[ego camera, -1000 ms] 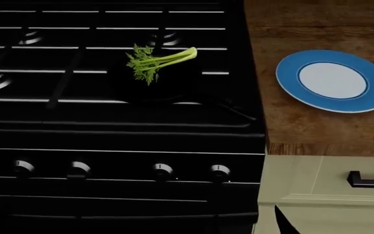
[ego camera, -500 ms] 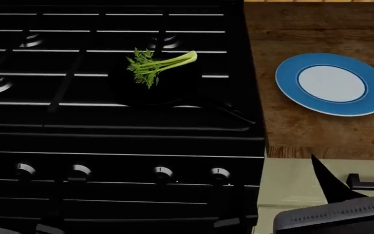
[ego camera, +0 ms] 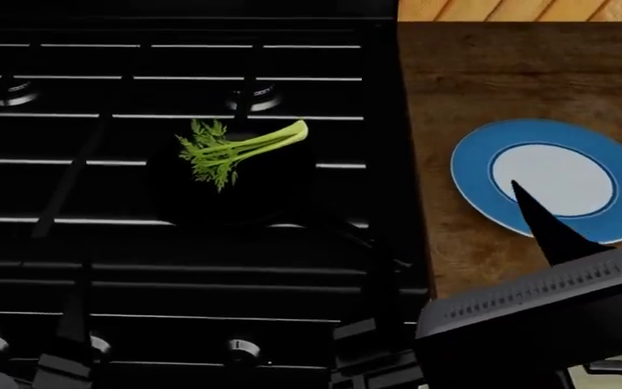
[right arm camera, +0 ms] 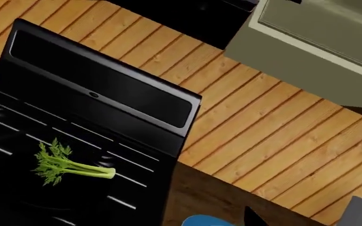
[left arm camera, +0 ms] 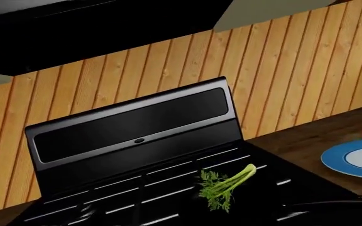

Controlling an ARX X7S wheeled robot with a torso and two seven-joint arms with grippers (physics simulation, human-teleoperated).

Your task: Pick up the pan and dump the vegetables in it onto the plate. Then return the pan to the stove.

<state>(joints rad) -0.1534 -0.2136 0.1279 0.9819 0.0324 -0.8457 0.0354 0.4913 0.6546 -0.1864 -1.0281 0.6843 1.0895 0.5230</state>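
Observation:
The black pan sits on the stove grates, its handle pointing to the front right. The celery lies in it, and also shows in the left wrist view and the right wrist view. The blue-rimmed plate lies on the wooden counter at the right. My right gripper hovers over the plate's near edge, empty, with one black pointed finger showing. My left gripper is low at the front left of the stove, dark against it.
The wooden counter runs along the right of the stove. The stove's knobs line its front. A raised black back panel and a wood-plank wall stand behind. A beige cabinet hangs above.
The scene has slid down in the head view. My right gripper has risen from the bottom edge up over the plate's near rim. My left gripper has come into view at bottom left.

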